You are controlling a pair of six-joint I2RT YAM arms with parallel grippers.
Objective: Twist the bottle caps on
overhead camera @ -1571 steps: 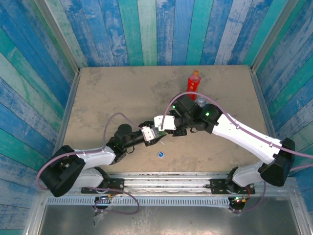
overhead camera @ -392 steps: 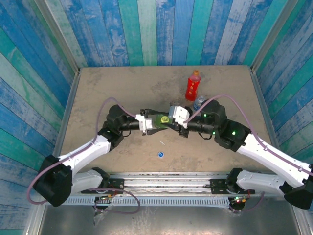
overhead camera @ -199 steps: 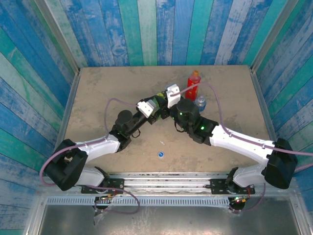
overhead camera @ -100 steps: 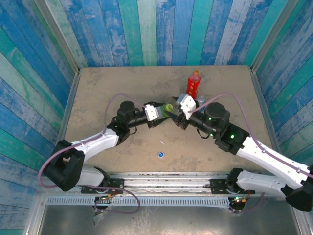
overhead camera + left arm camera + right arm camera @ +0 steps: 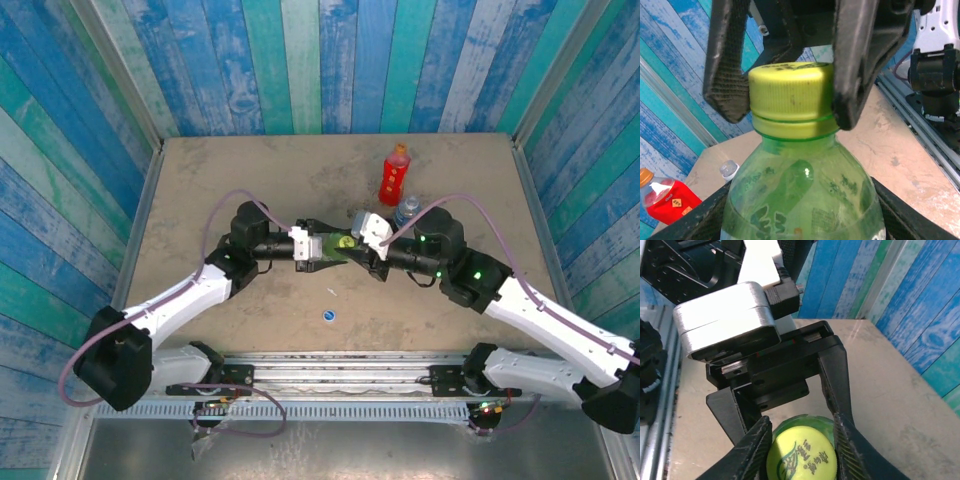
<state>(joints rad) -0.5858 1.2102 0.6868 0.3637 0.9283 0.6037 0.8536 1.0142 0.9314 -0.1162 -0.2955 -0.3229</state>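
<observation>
My left gripper (image 5: 313, 248) is shut on the tall green bottle (image 5: 327, 249), held tilted, cap end up, above the table's middle. The bottle's body (image 5: 800, 200) takes up the lower left wrist view. My right gripper (image 5: 351, 243) is shut on the yellow-green cap (image 5: 790, 97), which sits on the bottle's neck. In the right wrist view, fingers (image 5: 756, 446) press either side of the cap (image 5: 801, 456). The red bottle (image 5: 395, 175), orange cap on, stands at the back. Beside it stands the short clear bottle (image 5: 405, 210). The blue cap (image 5: 328, 316) lies loose on the table.
A small white scrap (image 5: 331, 292) lies just behind the blue cap. Blue and green plank walls (image 5: 300, 60) close in the table on three sides. The red bottle (image 5: 662, 200) and the clear bottle's top (image 5: 729, 169) appear behind the green bottle in the left wrist view.
Both grippers, still joined at the green bottle and its cap, have risen and levelled out. The red bottle, clear bottle and blue cap have not moved.
</observation>
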